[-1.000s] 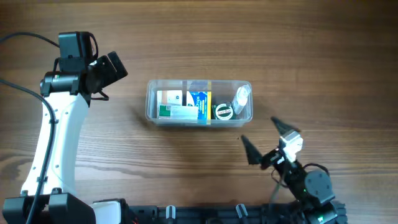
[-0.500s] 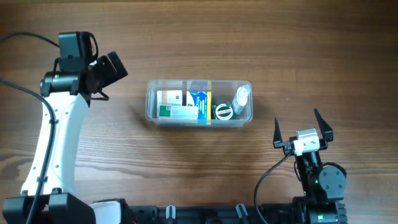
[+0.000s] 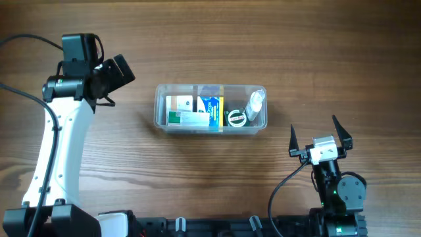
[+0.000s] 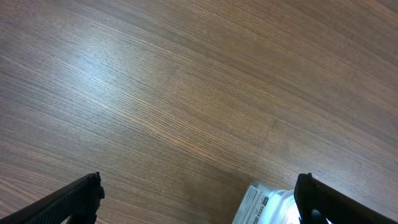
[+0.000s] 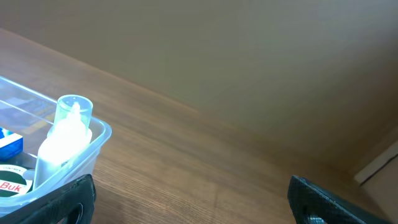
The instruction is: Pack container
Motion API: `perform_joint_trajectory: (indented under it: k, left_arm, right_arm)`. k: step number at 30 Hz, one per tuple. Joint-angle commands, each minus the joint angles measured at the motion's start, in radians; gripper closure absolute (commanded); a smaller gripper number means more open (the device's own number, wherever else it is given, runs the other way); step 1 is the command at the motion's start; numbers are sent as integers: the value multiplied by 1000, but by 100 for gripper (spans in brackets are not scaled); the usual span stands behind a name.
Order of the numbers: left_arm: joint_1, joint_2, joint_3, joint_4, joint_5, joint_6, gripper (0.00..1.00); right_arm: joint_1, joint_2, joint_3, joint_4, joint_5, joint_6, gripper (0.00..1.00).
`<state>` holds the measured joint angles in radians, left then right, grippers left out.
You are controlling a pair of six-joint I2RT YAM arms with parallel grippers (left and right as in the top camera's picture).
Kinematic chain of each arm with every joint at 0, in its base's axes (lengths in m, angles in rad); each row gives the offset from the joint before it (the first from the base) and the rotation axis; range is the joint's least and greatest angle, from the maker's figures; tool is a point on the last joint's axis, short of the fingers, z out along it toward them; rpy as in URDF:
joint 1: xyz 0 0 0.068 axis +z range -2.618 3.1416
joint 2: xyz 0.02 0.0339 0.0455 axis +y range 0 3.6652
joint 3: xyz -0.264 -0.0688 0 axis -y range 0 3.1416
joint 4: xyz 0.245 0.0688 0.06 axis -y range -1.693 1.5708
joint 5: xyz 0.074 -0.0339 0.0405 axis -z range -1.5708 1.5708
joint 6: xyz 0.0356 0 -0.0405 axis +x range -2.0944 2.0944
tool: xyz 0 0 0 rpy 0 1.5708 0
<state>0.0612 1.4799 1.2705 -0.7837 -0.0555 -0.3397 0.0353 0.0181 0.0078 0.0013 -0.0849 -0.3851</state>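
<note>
The table (image 3: 263, 39) carries one thing only, the tub (image 3: 158, 108), which sits at its middle, well apart from both arms. The left arm (image 3: 56, 145) stands to the tub's left. The left gripper (image 4: 199, 186) hangs over bare wood with jaws spread wide and nothing between them. The right gripper (image 3: 316, 135) is near the front edge, right of the tub, also wide open and empty.

Inside the tub lie a white-and-green box (image 3: 179, 110), a blue-and-yellow box (image 3: 212, 108), a bottle (image 5: 65, 134) and a round tin (image 3: 236, 118). No loose item shows on the wood, so packing looks finished or close to it, and the step in hand is probably pulling clear. To do that well, each arm should draw away from the tub rather than across it. The bottle leans on the right end wall with its cap above the rim, so a knock there could tip it out.

On the tin, red letters read "Buk"; the rest is cut off. Print on the boxes is too small to read.
</note>
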Motion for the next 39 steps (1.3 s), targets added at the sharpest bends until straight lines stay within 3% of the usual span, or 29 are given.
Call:
perform_joint_trajectory:
  k: [1, 5, 8, 18, 24, 29, 34, 39]
  left_arm:
    - [4, -12, -1, 2, -6, -13, 0]
    - [-5, -14, -13, 2, -6, -13, 0]
    - [-21, -108, -87, 3, -6, -12, 0]
    - [-38, -735, -622, 2, -6, -13, 0]
    - [-38, -1053, -825, 23, -42, -5, 0]
    - [-38, -1249, -969, 313, -22, -9, 0]
    - [-38, -1298, -1095, 599, 69, -9, 0]
    - [-38, -1309, -1192, 731, 92, -9, 0]
  right_arm:
    - [-6, -14, -2, 2, 10, -12, 0]
    - [-6, -14, -2, 2, 10, -12, 0]
    - [-6, -14, -2, 2, 10, -13, 0]
    - [-6, -14, -2, 2, 10, -11, 0]
    - [-6, -14, -2, 2, 10, -12, 0]
    - [-6, -14, -2, 2, 10, -12, 0]
    - [-6, -14, -2, 2, 10, -12, 0]
    - [-6, -14, -2, 2, 10, -12, 0]
